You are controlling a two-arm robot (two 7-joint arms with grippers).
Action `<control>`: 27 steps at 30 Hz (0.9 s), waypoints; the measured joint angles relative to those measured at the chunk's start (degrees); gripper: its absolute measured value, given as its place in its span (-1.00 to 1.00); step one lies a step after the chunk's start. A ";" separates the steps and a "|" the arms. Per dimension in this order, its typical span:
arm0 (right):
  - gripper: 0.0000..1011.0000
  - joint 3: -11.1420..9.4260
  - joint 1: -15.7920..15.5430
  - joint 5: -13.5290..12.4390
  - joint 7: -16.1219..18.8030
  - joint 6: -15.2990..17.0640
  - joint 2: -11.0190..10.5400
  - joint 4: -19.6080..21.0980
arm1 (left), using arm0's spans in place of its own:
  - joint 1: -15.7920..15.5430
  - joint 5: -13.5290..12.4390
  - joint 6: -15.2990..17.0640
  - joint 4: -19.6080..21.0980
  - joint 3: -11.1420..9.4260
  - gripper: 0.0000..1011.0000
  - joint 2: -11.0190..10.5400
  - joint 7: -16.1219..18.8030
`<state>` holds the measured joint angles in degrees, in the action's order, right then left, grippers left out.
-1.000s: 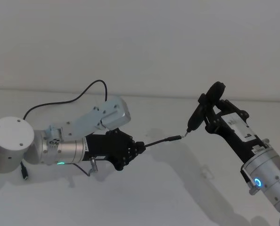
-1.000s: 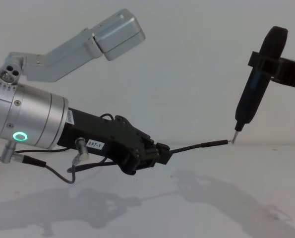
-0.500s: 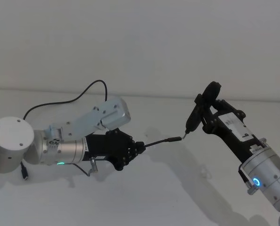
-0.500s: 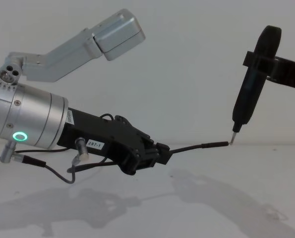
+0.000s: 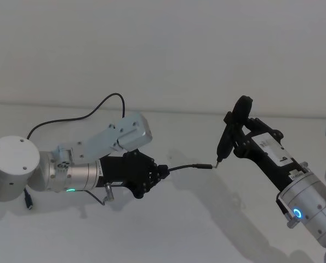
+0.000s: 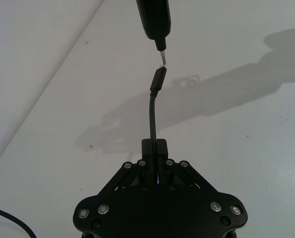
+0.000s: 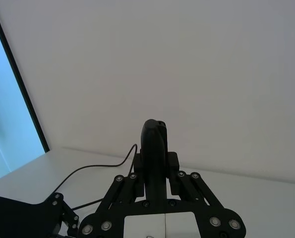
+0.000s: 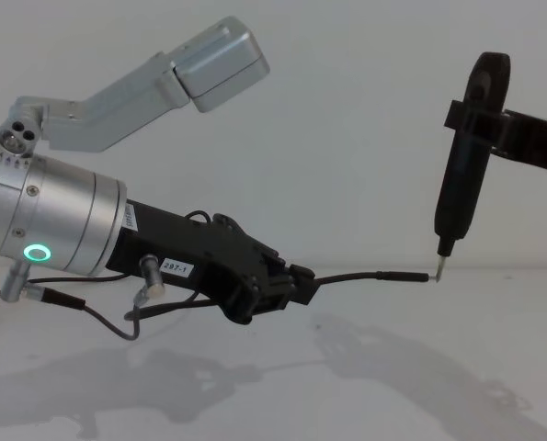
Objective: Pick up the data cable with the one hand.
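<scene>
My left gripper (image 5: 160,174) is shut on the data cable (image 5: 187,166), a thin black cord that sticks out level to the right and ends in a slim plug (image 8: 406,275). In the left wrist view the cable (image 6: 152,116) runs straight out from between the fingertips (image 6: 160,147). My right gripper (image 5: 240,139) is shut on a slim black upright tool (image 5: 227,138). The tool's metal pin (image 8: 438,267) meets the plug's tip. In the right wrist view the tool (image 7: 153,151) stands between the fingers (image 7: 173,163).
A black cord (image 5: 91,112) loops over the white table (image 5: 195,230) behind the left arm. A short grey wire with a silver barrel connector (image 8: 150,288) hangs under the left wrist. A white wall stands close behind the table.
The right gripper has carried the tool left and down. The plug end has dropped from tilted up to level, with the pin still at its tip. The left gripper has stayed put.
</scene>
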<state>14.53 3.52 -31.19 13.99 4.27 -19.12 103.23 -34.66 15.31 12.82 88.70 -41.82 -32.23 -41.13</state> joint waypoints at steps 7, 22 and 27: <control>-0.47 0.15 -0.01 -0.12 -0.02 0.13 -0.15 0.10 | 0.00 0.00 0.00 0.00 0.00 -0.90 0.01 0.00; -0.47 0.24 -0.02 -0.19 -0.11 0.24 -0.27 0.20 | 0.00 0.00 0.00 0.00 0.00 -0.90 0.00 0.00; -0.47 0.28 -0.01 -0.21 -0.14 0.23 -0.31 0.20 | 0.00 0.00 0.00 0.00 0.00 -0.90 0.00 0.00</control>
<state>14.81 3.52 -31.40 13.86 4.51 -19.43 103.43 -34.67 15.31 12.82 88.70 -41.82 -32.23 -41.14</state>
